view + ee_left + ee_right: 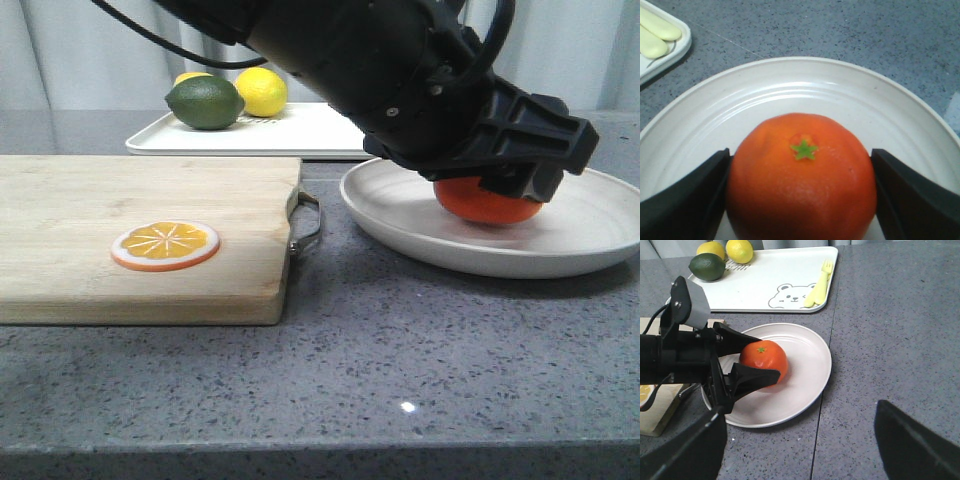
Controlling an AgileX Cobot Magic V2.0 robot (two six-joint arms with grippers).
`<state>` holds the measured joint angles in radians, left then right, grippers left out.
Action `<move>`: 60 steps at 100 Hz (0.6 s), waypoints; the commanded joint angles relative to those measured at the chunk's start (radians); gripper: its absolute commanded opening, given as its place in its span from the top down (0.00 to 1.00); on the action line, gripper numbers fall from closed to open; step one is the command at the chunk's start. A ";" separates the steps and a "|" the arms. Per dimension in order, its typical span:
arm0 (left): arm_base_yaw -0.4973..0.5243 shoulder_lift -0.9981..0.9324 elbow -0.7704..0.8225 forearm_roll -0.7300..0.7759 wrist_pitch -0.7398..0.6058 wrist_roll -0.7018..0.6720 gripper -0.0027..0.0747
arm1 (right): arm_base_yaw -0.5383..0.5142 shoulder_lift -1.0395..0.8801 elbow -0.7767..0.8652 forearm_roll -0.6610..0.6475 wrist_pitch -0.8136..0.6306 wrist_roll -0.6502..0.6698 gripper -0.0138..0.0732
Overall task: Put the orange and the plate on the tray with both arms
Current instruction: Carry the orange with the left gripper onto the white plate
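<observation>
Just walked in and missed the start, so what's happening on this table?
The left gripper has its fingers on either side of the orange, which sits on the plate on the grey counter. The right gripper is open above the counter beside the plate, holding nothing. The tray behind the plate carries a lime and two lemons. Neither orange nor plate is on the tray yet.

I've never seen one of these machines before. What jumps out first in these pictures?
Most striking is the big black left claw straddling a glossy orange that sits on a wide off-white plate on the grey table. Behind the plate lies a white tray with a bear drawing, holding a lime and lemons.
</observation>
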<state>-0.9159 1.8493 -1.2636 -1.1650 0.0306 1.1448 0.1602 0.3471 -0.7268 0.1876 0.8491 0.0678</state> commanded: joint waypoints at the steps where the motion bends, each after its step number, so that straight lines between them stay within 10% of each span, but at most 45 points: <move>1: -0.005 -0.047 -0.027 -0.012 -0.018 0.001 0.40 | -0.006 0.018 -0.029 -0.002 -0.069 -0.007 0.15; 22: -0.005 -0.047 -0.027 -0.011 -0.025 0.001 0.15 | -0.006 0.018 -0.029 -0.002 -0.069 -0.007 0.15; 60: -0.001 -0.112 -0.027 0.004 -0.059 0.001 0.15 | -0.006 0.018 -0.029 -0.004 -0.069 -0.007 0.15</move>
<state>-0.9159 1.8315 -1.2636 -1.1615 0.0280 1.1448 0.1602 0.3471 -0.7268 0.1876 0.8491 0.0678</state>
